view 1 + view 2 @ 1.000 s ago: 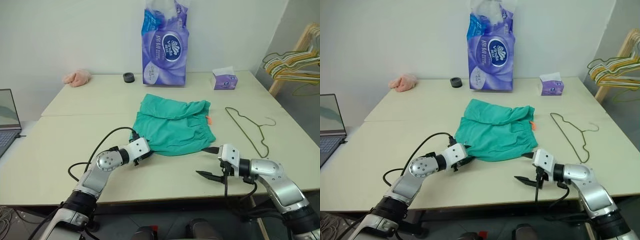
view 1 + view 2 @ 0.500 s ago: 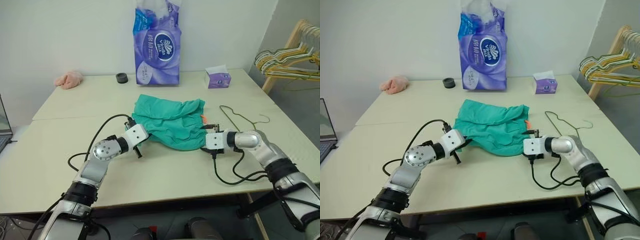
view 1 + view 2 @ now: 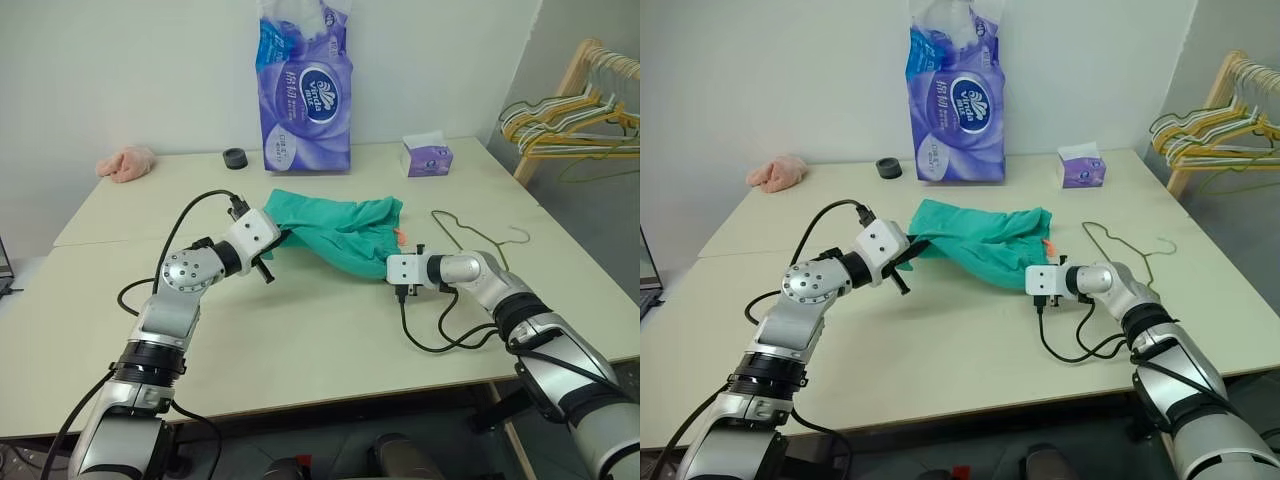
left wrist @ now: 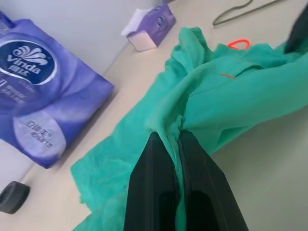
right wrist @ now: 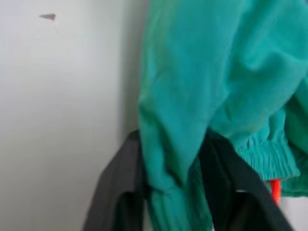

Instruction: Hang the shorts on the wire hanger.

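Teal-green cloth shorts (image 3: 340,230) pinched at both ends: left fingers (image 4: 166,159) clamped on one edge, right fingers (image 5: 219,178) straddling another fold, beside thin olive wire hanger (image 3: 470,232).

**What is on the big pale desk**

The wide, cream-coloured desk (image 3: 300,340) has a thin line across its top. A tall purple plastic pack of tissue paper (image 3: 304,85) stands at the back. Just beside it sits a small black ring (image 3: 235,158). A soft pink cloth lump (image 3: 126,163) lies near the back corner on the left. A little purple tissue box (image 3: 427,158) sits at the back right. The teal-green cloth shorts (image 3: 340,228) lie partly on the middle. A thin dark green wire hanger (image 3: 470,232) lies flat to their right.
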### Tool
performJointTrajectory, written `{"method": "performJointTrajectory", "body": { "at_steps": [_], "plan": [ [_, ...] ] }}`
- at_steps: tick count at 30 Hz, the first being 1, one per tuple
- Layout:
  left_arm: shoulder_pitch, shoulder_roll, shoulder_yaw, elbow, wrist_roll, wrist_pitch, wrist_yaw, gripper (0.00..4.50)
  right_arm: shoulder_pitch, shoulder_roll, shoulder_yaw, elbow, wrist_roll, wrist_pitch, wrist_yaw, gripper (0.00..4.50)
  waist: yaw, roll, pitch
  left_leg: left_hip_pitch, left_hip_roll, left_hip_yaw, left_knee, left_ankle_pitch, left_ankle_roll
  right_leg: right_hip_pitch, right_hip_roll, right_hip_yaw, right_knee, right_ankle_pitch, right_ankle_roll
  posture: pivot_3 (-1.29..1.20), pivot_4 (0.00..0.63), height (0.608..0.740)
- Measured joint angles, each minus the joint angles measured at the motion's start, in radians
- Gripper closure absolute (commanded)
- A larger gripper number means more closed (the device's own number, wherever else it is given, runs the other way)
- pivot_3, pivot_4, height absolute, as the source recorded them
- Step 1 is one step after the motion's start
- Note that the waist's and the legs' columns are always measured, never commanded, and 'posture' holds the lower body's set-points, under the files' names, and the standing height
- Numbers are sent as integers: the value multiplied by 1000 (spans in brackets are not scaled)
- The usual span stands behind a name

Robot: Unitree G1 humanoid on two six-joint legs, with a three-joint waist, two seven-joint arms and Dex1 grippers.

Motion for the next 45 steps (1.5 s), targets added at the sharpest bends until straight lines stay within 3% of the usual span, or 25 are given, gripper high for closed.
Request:
{"method": "performJointTrajectory", "body": {
  "at_steps": [2,5,7,11,14,16,19,22,25,29,33,34,39,45],
  "plan": [
    [0,1,0,5,-5,0,-3,4500,-17,8,-12,15,3,16,1,4453,0,0,0,0,0,0,0,0,0,0,0,0,0,0,0,-163,0,740],
    [-32,1,-1,70,-15,0,-26,4500,-102,16,-33,80,18,66,10,4453,-1,1,1,0,0,0,0,0,0,0,0,0,1,0,0,-169,0,740],
    [-130,4,-11,229,2,-21,-34,4500,-206,20,-41,147,16,100,-5,4453,-2,1,1,0,0,-1,0,1,-1,-1,1,-2,1,1,-1,-177,0,740],
    [-475,28,-73,670,151,-171,123,4500,-450,62,-40,231,-40,128,-249,4453,-7,0,2,-2,-1,-3,-5,4,-5,-6,0,-2,2,2,-2,-188,0,740],
    [-733,114,-89,793,248,-287,272,4500,-595,64,-51,238,-54,56,-440,4453,-19,-1,1,-22,-1,-3,-10,11,-18,-29,-1,-1,3,2,-2,-200,0,740],
    [-825,194,-89,768,280,-379,286,4500,-652,25,-56,216,-67,-24,-511,4453,-31,2,-7,-32,0,0,-12,11,-21,-39,-3,0,1,2,0,-200,0,740],
    [-687,296,-113,615,305,-503,213,4500,-599,-52,-41,166,-102,-186,-562,4453,-39,19,-38,-26,-3,8,-23,4,-20,-35,-8,7,0,-5,10,-200,0,740],
    [-440,318,-145,490,298,-512,103,4500,-453,-55,10,143,-134,-308,-545,4453,-55,14,-40,-18,-5,18,-24,5,-16,-32,-7,20,-1,-7,11,-203,3,740],
    [-100,348,-144,214,163,-341,-90,4500,-276,-35,49,127,-138,-390,-438,4453,-86,13,-39,-19,-5,20,-15,4,-10,-33,-6,24,6,-6,10,-195,10,740],
    [163,424,-96,-93,12,-93,-247,4500,-176,-30,60,68,-111,-437,-306,4453,-107,9,-33,-14,-4,20,-9,3,-1,-31,-3,24,18,-4,7,-188,14,740],
    [344,515,-5,-306,-99,83,-335,4500,-106,-48,55,-90,-11,-459,-157,4453,-98,6,-30,13,1,16,-12,-2,7,-4,3,20,14,-9,4,-182,15,740],
    [391,531,5,-347,-124,116,-357,4500,-70,-56,58,-134,23,-455,-101,4453,-90,6,-29,19,2,16,-13,-4,11,3,3,19,13,-13,5,-182,15,740],
    [671,598,66,-571,-257,249,-471,4500,206,-173,160,-460,238,-280,332,4453,-48,7,-23,16,2,15,-10,-8,13,2,2,18,9,-12,1,-178,14,740],
    [720,592,75,-658,-284,306,-472,4500,297,-293,157,-732,318,-67,495,4453,-11,8,-18,23,2,16,-9,-8,13,10,2,19,5,-13,4,-189,15,740]
  ]
}}
